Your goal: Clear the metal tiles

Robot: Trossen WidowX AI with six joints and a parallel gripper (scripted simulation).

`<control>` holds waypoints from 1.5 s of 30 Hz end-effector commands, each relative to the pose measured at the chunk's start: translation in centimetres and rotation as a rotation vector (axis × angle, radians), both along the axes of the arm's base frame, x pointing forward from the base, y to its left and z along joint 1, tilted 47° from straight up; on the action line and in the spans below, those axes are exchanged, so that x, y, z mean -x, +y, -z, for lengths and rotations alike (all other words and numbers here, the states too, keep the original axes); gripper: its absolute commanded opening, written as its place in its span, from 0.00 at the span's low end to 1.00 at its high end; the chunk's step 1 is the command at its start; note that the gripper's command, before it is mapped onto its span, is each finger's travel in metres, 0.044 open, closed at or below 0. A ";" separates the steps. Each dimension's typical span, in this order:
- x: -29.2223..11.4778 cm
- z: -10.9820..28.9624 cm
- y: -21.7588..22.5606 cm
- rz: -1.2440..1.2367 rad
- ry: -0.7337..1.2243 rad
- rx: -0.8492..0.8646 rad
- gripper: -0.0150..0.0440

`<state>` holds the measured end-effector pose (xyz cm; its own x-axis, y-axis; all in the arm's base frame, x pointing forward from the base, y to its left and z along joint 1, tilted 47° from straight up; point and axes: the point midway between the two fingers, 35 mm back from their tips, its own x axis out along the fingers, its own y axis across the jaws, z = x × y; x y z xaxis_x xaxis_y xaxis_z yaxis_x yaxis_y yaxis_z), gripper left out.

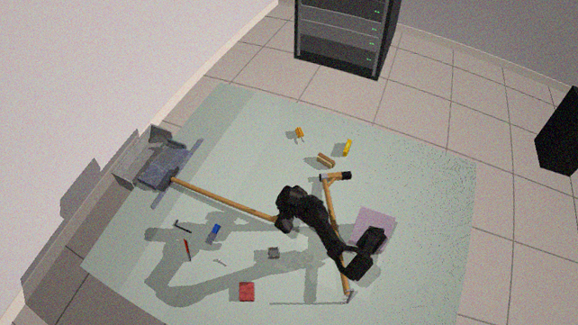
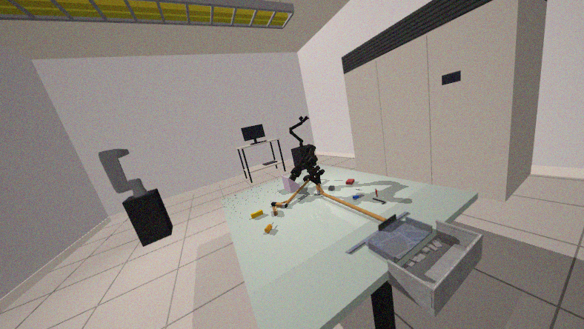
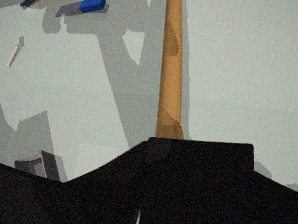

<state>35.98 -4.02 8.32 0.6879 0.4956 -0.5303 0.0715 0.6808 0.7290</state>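
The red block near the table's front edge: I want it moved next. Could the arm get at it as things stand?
Probably not yet. The gripper is shut on the long scraper, so it has no free fingers. The red block itself lies uncovered on the table with nothing over it, fairly near the arm.
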 end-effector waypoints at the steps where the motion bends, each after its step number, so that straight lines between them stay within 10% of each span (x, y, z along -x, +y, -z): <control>1: 0.6 -0.2 -0.1 0.003 -0.013 0.004 0.25; 45: 4.8 2.4 -0.6 0.011 -0.008 0.006 0.25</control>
